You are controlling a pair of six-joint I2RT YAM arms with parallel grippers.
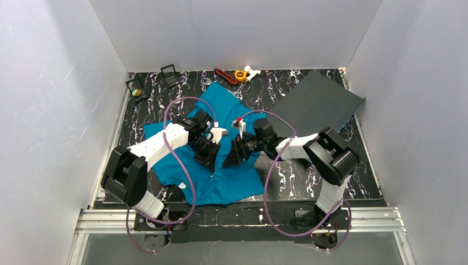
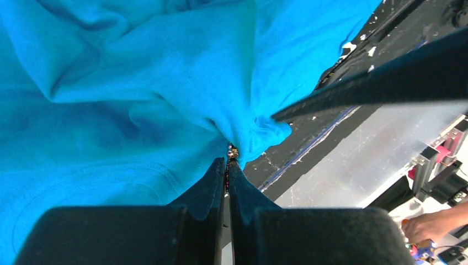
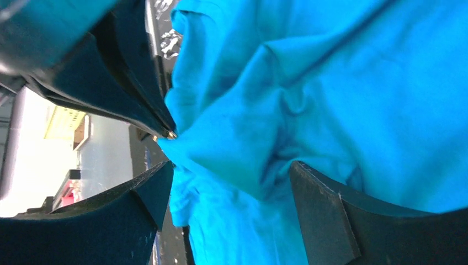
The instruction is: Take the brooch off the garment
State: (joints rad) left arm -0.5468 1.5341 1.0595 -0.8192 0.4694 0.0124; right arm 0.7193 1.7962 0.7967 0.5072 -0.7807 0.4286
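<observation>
The teal garment (image 1: pixel 221 182) lies crumpled in the middle of the marbled table. My left gripper (image 2: pixel 228 161) is shut on a small gold brooch (image 2: pixel 232 150) at its tips, and the cloth (image 2: pixel 165 99) bunches in a peak against it. In the top view the left gripper (image 1: pixel 213 164) points down at the shirt's middle. My right gripper (image 3: pixel 230 165) is open, one finger on each side of that cloth peak (image 3: pixel 243 143), holding nothing. The left gripper's fingers (image 3: pixel 132 94) show at the upper left of the right wrist view, with the gold brooch (image 3: pixel 172 134) at their tip. From above, the right gripper (image 1: pixel 232 156) sits just right of the left one.
A flat dark grey board (image 1: pixel 320 102) lies at the back right. A red tool (image 1: pixel 225 76) and a yellow tape measure (image 1: pixel 240 74) sit at the back edge. Two small black frames (image 1: pixel 170 76) stand at the back left. A person's hand (image 2: pixel 427 226) shows beyond the table's near edge.
</observation>
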